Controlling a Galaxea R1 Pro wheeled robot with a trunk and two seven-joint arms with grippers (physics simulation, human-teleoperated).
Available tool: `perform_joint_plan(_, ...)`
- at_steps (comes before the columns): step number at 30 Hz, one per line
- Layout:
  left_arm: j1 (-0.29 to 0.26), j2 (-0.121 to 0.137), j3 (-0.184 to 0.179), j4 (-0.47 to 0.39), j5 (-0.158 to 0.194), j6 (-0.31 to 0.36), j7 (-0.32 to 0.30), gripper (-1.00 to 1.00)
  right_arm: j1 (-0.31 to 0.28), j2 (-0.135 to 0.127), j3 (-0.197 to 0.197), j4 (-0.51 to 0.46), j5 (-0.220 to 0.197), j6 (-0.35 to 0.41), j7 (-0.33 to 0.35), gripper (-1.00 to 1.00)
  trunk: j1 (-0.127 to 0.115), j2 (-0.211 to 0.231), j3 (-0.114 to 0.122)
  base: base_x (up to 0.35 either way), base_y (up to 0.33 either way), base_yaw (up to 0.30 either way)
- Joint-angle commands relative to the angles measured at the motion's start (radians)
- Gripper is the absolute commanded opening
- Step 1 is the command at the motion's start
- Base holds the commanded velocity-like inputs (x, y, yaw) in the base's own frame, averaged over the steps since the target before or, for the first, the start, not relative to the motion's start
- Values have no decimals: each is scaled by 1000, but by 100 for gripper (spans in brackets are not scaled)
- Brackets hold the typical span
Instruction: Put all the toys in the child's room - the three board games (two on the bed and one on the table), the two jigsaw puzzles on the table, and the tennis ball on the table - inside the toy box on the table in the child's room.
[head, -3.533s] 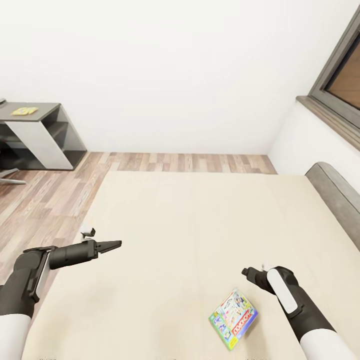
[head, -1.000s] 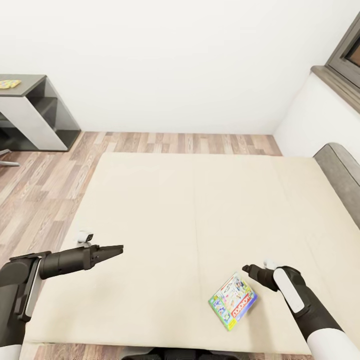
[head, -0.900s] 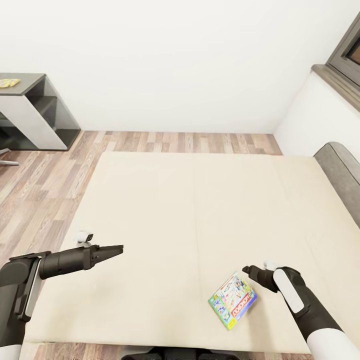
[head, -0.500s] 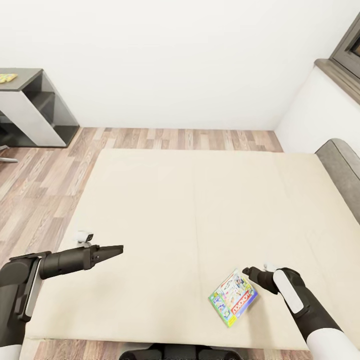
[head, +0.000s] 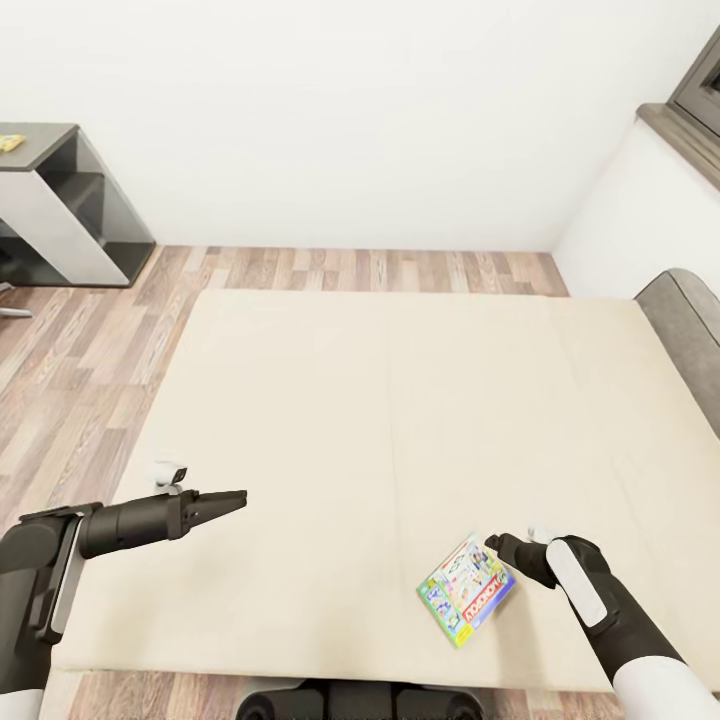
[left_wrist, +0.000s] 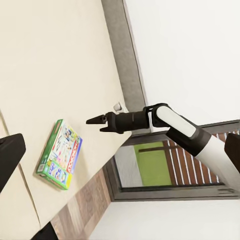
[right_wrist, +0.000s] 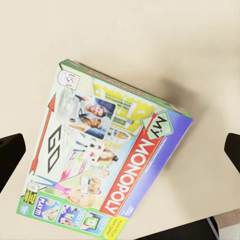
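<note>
**Right claw hovering over a board game on the bed**

A flat board game (head: 467, 604) lies lid-up on the cream bed (head: 380, 420), near the bed's front edge. It sits just below and ahead of the right claw (head: 497, 545), which hangs over the box's far right corner without touching it. In the right wrist view the game (right_wrist: 105, 170) lies between the two dark fingertips, which stand wide apart at the picture's edges, so this claw is spread open and holds nothing. The box is rectangular and lies askew: its long axis runs diagonally, from the corner nearest the bed's front edge up toward the right claw. A red title band runs along one long side.

The left claw (head: 236, 496) is well apart from the game, out over the bed's left part, pointing toward the right arm. Its fingers are spread wide apart and it holds nothing.

A grey table (head: 60, 200) stands far off beyond the left claw, against the white wall.
</note>
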Motion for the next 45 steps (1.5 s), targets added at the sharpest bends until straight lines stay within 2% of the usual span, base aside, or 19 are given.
perform_joint_plan(1, 0, 0, 0, 0, -2, 10, -4, 100, 0, 0, 0, -2, -11, 3, -9, 100, 0, -2, -3, 0, 0, 0)
perform_joint_plan(19, 0, 0, -2, 0, -2, 10, -4, 100, -1, -1, -1, 11, -11, -1, -2, 100, 0, -2, -32, 0, 0, 0)
perform_joint_plan(28, 0, -3, -20, -12, 3, 9, -4, 100, -3, -2, -1, 31, -11, -37, 11, 100, 0, -2, -47, 0, 0, 0)
perform_joint_plan(30, 0, -8, -45, -14, 8, 10, -4, 100, -4, -2, -1, 36, -11, -40, 20, 100, 0, -2, -50, 0, 0, 0)
perform_joint_plan(31, 0, -17, -86, -16, 13, 12, -4, 100, -5, -2, -1, 40, -11, -43, 30, 100, 0, -2, -52, 0, 0, 0)
perform_joint_plan(34, 0, -39, -159, -18, 17, 15, -4, 100, -6, -3, -1, 43, -11, -44, 46, 100, 0, -2, -57, 0, 0, 0)
perform_joint_plan(35, -3, -58, -205, -19, 18, 17, -4, 100, -6, -3, -1, 44, -11, -45, 56, 100, 0, -2, -59, 0, 0, 0)
perform_joint_plan(37, -5, -78, -242, -19, 19, 20, -4, 100, -7, -3, -1, 45, -10, -45, 66, 100, 0, -2, -62, 0, 0, 0)
perform_joint_plan(38, -7, -99, -266, -20, 20, 23, -4, 100, -7, -3, -1, 45, -10, -46, 74, 100, 0, -2, -64, 0, 0, 0)
perform_joint_plan(39, -9, -119, -282, -20, 20, 27, -4, 100, -8, -3, -1, 46, -10, -46, 80, 100, 0, -2, -65, 0, 0, 0)
perform_joint_plan(44, -13, -169, -307, -19, 17, 28, -4, 100, -8, -3, -1, 48, -10, -46, 87, 100, 0, -2, -73, 0, 0, 0)
perform_joint_plan(45, -13, -187, -313, -18, 15, 28, -4, 100, -8, -5, -2, 48, -10, -46, 88, 100, 0, -2, -75, 0, 0, 0)
